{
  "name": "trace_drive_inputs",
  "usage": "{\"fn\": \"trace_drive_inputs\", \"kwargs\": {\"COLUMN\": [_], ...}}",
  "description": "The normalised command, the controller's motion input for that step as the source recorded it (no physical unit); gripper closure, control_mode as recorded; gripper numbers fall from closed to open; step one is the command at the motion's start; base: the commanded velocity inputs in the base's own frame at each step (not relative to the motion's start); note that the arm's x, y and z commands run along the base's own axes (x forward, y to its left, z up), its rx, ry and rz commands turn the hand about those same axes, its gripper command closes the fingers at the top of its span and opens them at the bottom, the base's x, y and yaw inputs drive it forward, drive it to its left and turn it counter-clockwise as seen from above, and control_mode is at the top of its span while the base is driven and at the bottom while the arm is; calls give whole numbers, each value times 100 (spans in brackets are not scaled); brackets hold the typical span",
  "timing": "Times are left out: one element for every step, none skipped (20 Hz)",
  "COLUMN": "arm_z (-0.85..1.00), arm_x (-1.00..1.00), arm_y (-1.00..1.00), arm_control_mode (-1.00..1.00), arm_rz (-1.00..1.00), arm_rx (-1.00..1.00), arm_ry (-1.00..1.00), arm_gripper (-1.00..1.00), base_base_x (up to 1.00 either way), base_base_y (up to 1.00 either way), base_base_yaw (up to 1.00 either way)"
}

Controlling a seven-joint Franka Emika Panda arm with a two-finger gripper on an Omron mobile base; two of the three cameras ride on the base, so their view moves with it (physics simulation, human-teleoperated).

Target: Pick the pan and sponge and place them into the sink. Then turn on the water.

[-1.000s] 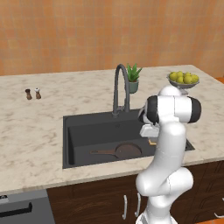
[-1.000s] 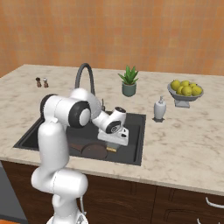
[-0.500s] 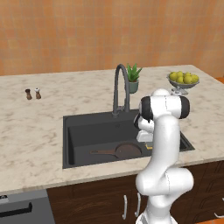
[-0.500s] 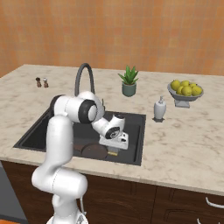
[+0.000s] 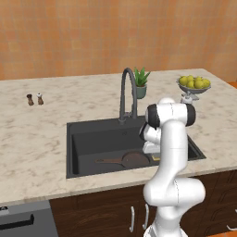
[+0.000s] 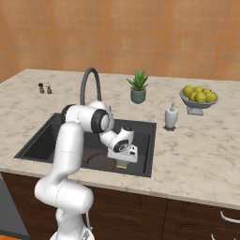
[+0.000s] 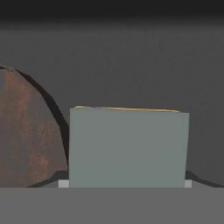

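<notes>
We judge the step in hand to be setting the sponge (image 7: 129,146) into the sink (image 5: 88,139); in the hand view its grey-blue face sits lower centre, square between where the fingertips would rise, a thin yellow edge along its top; the tips themselves are hidden behind it, so we read the gripper (image 6: 123,157) as closed on the sponge at a fairly wide spread, though actual contact cannot be confirmed.

To do this well: lower until the sponge is at the basin floor, part the jaws fully, then lift straight out; keep clear of the pan (image 5: 134,160), which lies just beside the sponge at the left of the hand view; then rise with care, the faucet (image 5: 127,92) standing at the sink's far rim, upper centre of the left base view.

Containers: the sink holds the pan, handle pointing to frame left, near the front wall; the gripper is low inside the basin at lower centre of the right base view; no water runs from the faucet; a bowl (image 6: 199,97) of yellow-green fruit stands on the table (image 5: 37,139) at right.
</notes>
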Motion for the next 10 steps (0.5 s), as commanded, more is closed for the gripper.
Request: {"fn": "trace_drive_inputs", "kwargs": {"arm_z": [-23, -21, -18, -12, -14, -17, -16, -15, -14, -7], "arm_x": [10, 9, 7, 6, 4, 1, 2, 1, 1, 0], "arm_y": [0, 0, 0, 0, 0, 0, 0, 0, 0, 0], "arm_control_mode": [-100, -100, -100, -100, -100, -100, -100, -100, -100, -100], "arm_rz": [0, 0, 0, 0, 0, 0, 0, 0, 0, 0], "arm_rx": [0, 0, 0, 0, 0, 0, 0, 0, 0, 0], "arm_ry": [0, 0, 0, 0, 0, 0, 0, 0, 0, 0], "arm_gripper": [100, 100, 100, 100, 100, 100, 100, 100, 100, 100], "base_base_x": [0, 0, 0, 0, 0, 0, 0, 0, 0, 0], "base_base_y": [0, 0, 0, 0, 0, 0, 0, 0, 0, 0], "base_base_yaw": [0, 0, 0, 0, 0, 0, 0, 0, 0, 0]}}
